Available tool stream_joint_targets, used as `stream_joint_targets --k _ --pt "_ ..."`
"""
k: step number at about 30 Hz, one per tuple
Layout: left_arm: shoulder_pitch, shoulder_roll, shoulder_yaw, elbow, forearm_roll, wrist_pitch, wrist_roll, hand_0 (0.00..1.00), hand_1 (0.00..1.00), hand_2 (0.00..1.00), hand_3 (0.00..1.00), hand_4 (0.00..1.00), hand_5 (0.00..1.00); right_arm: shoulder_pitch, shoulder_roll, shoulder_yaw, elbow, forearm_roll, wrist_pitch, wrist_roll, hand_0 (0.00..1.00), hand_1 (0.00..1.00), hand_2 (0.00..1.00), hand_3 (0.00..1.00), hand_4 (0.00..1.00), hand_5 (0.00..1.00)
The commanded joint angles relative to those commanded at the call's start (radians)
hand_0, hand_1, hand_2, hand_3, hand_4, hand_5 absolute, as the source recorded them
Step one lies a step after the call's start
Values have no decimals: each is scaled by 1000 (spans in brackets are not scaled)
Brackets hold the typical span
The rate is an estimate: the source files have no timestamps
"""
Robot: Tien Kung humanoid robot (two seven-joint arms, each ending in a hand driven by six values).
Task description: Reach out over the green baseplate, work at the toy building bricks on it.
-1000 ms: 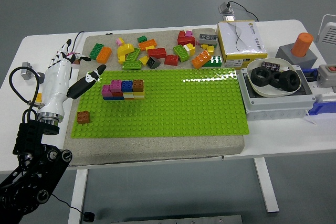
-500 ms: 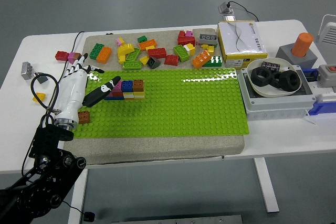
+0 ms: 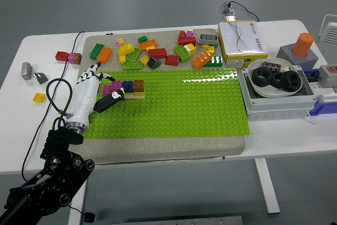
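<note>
The small stack of toy bricks (image 3: 125,89) stands on the green baseplate (image 3: 174,104), in its far left part, pink and magenta on the left, blue in the middle, brown and yellow on the right. It sits just right of the fingers (image 3: 90,70) of the left hand (image 3: 97,90), and the dark thumb reaches across its near side to the blue brick in the middle, touching it or nearly so; the view cannot settle which. The fingers are spread and relaxed and clasp nothing.

By that reading, the reach over the plate is done, while the work on the bricks has not begun: the stack looks whole and seated, and no brick is in the hand. What is left is to close on a brick and press or lift it.

Beyond the fingers, on the grey mat (image 3: 158,148) under the plate, lies a heap of loose bricks (image 3: 158,51). To their left, on the white surface (image 3: 31,46), lie a few stray pieces, red, grey and yellow. Well off to the right stand a yellow-edged box (image 3: 242,43) and a bowl of black rings (image 3: 274,80). The right hand does not show.
</note>
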Motion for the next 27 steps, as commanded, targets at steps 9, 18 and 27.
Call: stream_joint_targets --k 9,18,27 --pt "-8 -12 6 41 -22 19 -24 998 998 998 593 998 998 2 1 -2 0 1 1 -1 591 559 616 644 636 728" --pt "-16 -23 10 72 -19 23 -23 998 992 997 594 998 998 6 2 -3 0 1 3 -1 592 558 617 645 635 728" --pt "-22 -31 10 101 -11 9 -13 998 995 998 596 998 998 8 4 -2 0 0 6 2 592 558 617 645 634 729"
